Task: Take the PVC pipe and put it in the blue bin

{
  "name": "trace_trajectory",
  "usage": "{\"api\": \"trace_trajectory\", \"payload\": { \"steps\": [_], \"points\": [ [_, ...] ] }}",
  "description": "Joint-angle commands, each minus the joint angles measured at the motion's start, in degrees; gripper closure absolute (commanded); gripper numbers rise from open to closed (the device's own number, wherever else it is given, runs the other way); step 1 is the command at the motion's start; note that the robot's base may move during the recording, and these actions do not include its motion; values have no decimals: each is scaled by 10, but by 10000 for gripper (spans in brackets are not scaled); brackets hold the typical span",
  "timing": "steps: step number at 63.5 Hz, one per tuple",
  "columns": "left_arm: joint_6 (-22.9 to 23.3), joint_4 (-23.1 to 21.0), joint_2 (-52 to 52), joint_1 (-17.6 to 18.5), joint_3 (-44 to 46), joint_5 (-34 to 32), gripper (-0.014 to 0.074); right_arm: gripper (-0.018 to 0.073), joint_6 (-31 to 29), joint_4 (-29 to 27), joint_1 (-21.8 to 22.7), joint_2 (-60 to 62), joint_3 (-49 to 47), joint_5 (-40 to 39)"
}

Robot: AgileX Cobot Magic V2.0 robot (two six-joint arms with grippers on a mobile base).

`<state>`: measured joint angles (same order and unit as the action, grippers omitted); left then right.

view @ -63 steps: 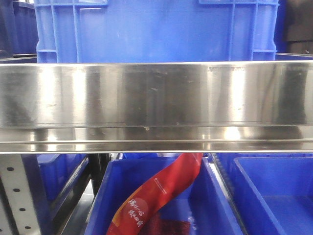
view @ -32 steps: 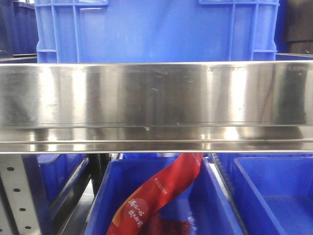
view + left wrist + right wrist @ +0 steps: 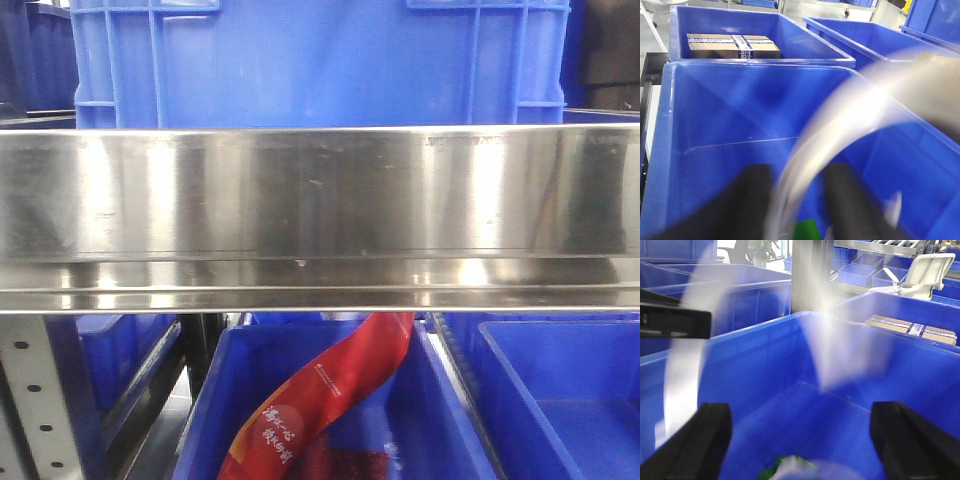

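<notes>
Blue bins fill the space around me, and the blue bin lies right below both my grippers. My left gripper is closed on the PVC pipe, a blurred white arc held above this bin. My right gripper stands wide open over the bin, empty.
</notes>
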<state>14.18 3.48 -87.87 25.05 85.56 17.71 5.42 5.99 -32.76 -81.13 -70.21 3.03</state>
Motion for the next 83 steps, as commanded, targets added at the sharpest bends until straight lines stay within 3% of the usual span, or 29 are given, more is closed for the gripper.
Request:
{"api": "trace_trajectory", "payload": {
  "steps": [1, 6, 16, 24, 33, 40, 43, 54, 63, 71, 83],
  "points": [
    [4, -2, 4, -1, 8, -7, 194, 94, -3, 4, 3, 1, -5, -13],
    [4, -2, 4, -1, 8, -4, 154, 94, -3, 4, 3, 1, -5, -13],
    [4, -2, 6, -1, 10, -3, 155, 94, -3, 4, 3, 9, -5, -13],
    [4, -2, 17, -1, 10, -1, 246, 140, -3, 4, 3, 29, -5, -15],
    [4, -2, 20, -1, 10, 8, 494, 372, -3, 4, 3, 47, -5, -10],
    [4, -2, 21, -1, 10, 23, 688, 624, -3, 4, 3, 51, -5, -1],
    [4, -1, 25, -1, 10, 40, 708, 722, -3, 4, 3, 51, -5, 4],
    [4, 43, 58, -1, 10, 102, 707, 727, -3, -45, 8, 64, -5, 39],
    [4, 63, 109, -1, 8, 109, 707, 727, -3, -50, 43, 92, -3, 61],
    [4, 103, 168, -1, -23, 87, 707, 727, -3, -51, 87, 138, 24, 64],
    [26, 102, 269, -32, -158, 30, 707, 727, -3, -51, 141, 227, 109, 55]
  ]
}}
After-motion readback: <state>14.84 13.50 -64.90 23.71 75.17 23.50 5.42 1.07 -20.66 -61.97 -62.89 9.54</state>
